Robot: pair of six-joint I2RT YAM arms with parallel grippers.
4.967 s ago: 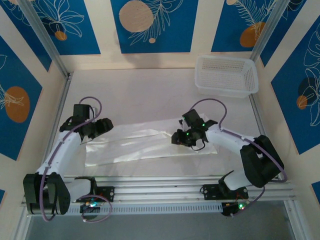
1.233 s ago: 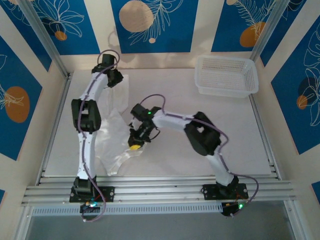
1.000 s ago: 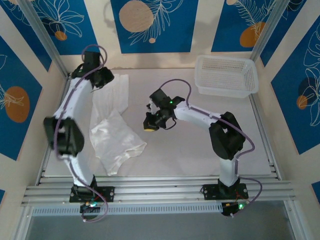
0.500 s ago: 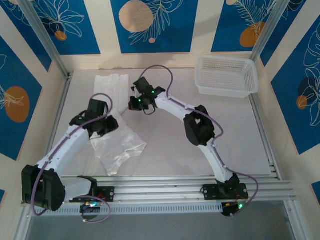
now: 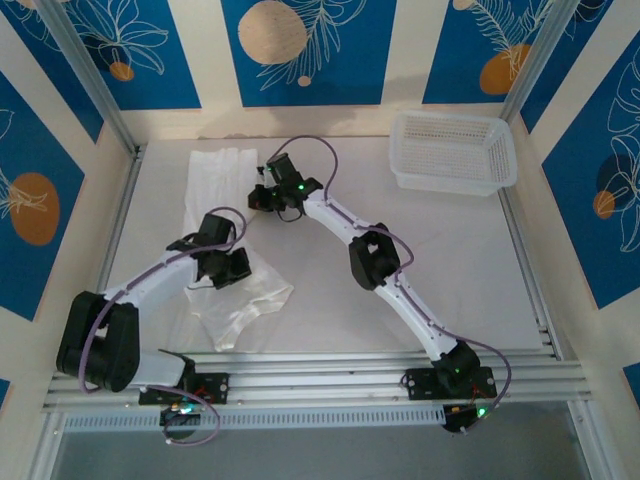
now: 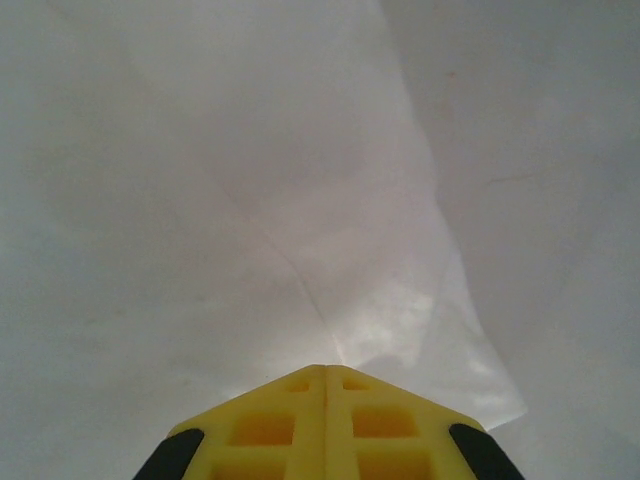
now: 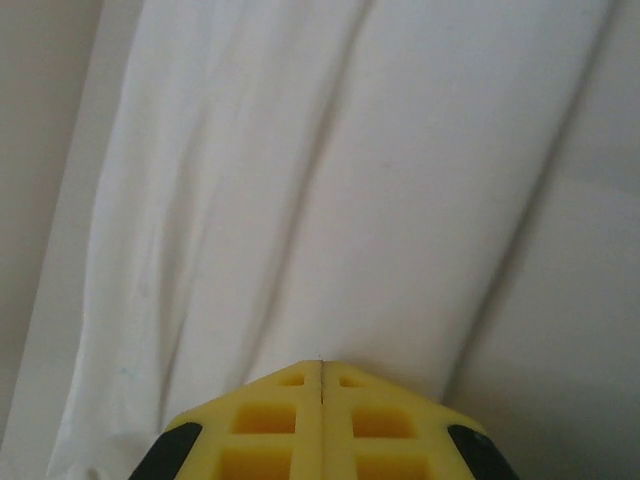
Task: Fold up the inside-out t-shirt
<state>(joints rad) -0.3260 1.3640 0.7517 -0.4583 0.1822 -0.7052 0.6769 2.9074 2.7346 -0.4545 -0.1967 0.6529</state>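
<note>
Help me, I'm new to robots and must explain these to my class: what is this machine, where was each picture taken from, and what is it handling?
These are two robot arms bolted at the near edge of a table. The wide picture comes from a fixed camera above and behind them: the left arm and the right arm both reach over a white t-shirt lying crumpled on it; a white mesh basket sits in the far right corner. The two close-ups come from cameras on the wrists; the yellow shapes are each arm's jaws, both shut. In the left view, creases run into the tips, so they seem to pinch the cloth. Whether the right ones caught any, I cannot tell.
</note>
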